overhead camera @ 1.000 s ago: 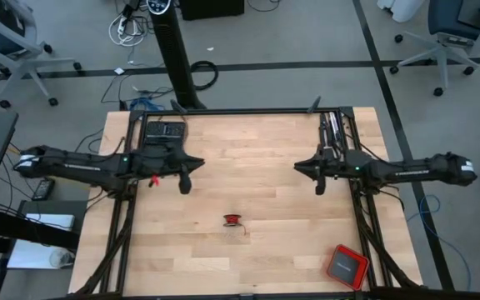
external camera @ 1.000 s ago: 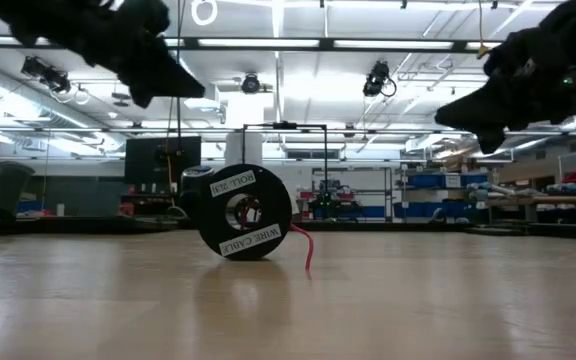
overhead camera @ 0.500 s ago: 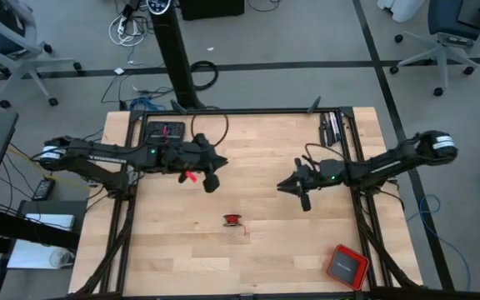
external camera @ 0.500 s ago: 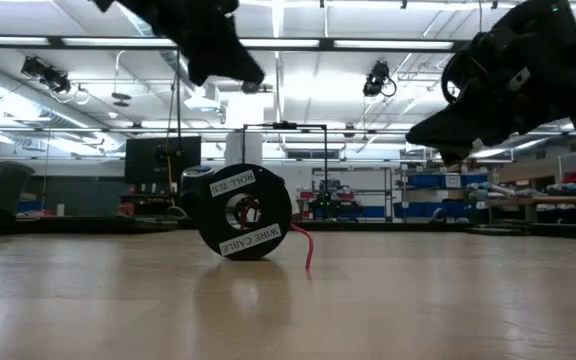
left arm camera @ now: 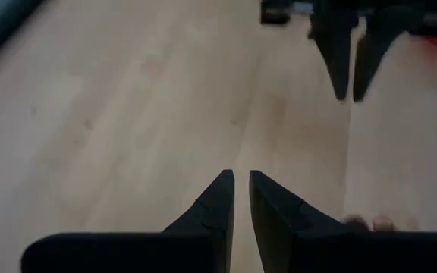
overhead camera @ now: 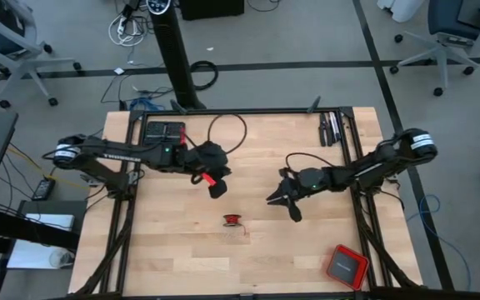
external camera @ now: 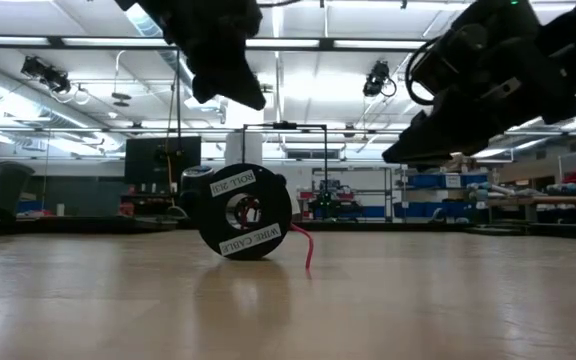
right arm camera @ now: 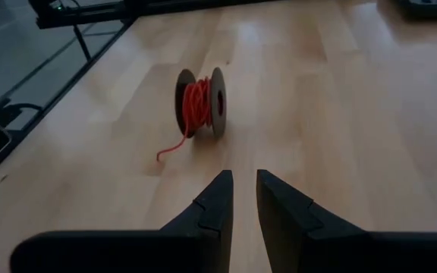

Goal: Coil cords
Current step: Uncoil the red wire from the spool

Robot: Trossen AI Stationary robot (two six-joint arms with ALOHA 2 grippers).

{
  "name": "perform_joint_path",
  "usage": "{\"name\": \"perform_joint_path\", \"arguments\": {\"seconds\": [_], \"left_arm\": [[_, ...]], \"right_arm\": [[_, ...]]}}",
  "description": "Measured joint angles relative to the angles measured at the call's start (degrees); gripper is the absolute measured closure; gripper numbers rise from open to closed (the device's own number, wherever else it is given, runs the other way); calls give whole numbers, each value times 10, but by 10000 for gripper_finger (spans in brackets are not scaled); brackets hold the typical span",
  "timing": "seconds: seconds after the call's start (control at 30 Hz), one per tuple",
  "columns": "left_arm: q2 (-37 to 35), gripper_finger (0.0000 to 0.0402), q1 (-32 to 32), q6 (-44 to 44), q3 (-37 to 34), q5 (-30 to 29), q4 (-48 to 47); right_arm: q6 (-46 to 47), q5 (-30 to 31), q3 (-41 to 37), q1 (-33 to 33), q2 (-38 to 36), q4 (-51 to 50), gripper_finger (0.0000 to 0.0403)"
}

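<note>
The cord is a thin red wire wound on a small black spool (overhead camera: 233, 220) that stands on its rims on the wooden table (overhead camera: 182, 267). The low view shows the spool (external camera: 244, 212) end on, and the right wrist view shows it (right arm camera: 201, 102) side on. Its loose end (right arm camera: 171, 149) trails on the wood. My left gripper (overhead camera: 217, 187) hovers above and to the far left of the spool. My right gripper (overhead camera: 283, 205) hovers to its right, pointing at it. Each gripper's fingers are nearly together, with only a narrow slit and nothing between them.
A red square box (overhead camera: 346, 266) lies near the table's near right corner. A black device (overhead camera: 164, 131) sits at the far left, and dark tools (overhead camera: 332, 129) at the far right. Bare wood surrounds the spool.
Both arms have stretched from the table's sides toward its middle. My left gripper has gone right and toward the near edge, tipping downward. My right gripper has gone left and toward the near edge, sinking a little and turning toward the spool. The spool has stayed put.
</note>
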Motion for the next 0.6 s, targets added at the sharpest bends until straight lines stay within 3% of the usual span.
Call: {"name": "perform_joint_path", "arguments": {"seconds": [0.1, 0.37, 0.6], "left_arm": [[12, 355, -1, -18, 6, 13, -35], [40, 353, -30, -31, 7, 115, -83], [42, 302, -85, -61, 10, 85, -79]], "right_arm": [[0, 0, 14, 1, 15, -2, 338], [-13, 4, 46, 11, 50, -29, 316], [-19, 33, 49, 9, 41, -57, 299]]}}
